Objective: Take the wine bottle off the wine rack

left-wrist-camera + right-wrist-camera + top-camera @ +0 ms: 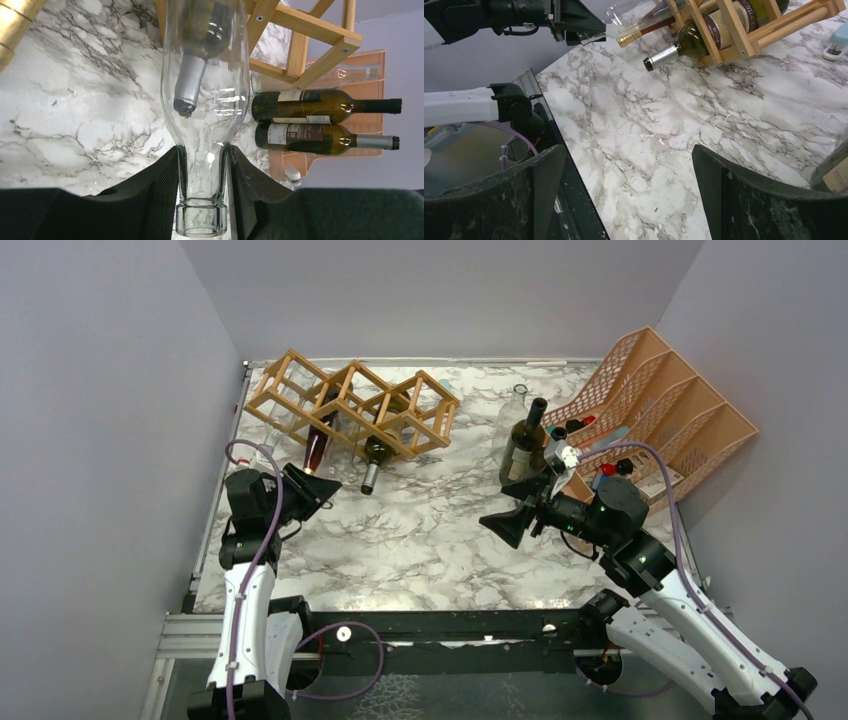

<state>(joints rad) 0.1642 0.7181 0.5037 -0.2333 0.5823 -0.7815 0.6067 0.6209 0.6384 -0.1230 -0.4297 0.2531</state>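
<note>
**Left gripper pinched on the clear bottle's neck, rack ahead at 1 o'clock**

The left gripper point(204, 170) is pressed together on the neck of the clear wine bottle point(205, 95). In the left wrist view its two black fingers point(160, 195) squeeze the glass from either side just behind the lip. The bottle runs straight away from the camera, from 6 o'clock up to 12 o'clock, and leaves the frame beside the wooden bars of the wine rack point(305, 26). How much of the body sits inside a cell is cut off. The right wrist view shows it reaching in among the bars, so the bottle reads as not yet out.

From overhead, the rack lies at about 1 o'clock from the left gripper, at the far left of the marble table point(430, 530). Its bottles poke their necks out toward 6 to 7 o'clock. The clear glass is too faint to make out there. The pull probably has to follow the bottle's long axis back toward 7 o'clock, so the body does not catch a bar. A gold-capped bottle point(634, 36) and a silver-capped bottle point(674, 50) lie just beside it in the rack.

The right gripper point(626, 160) is spread wide, holds nothing and hangs above the marble. It is well apart from the rack, at 3 o'clock, near two standing bottles point(522, 445). The left arm is the nearer one.
</note>
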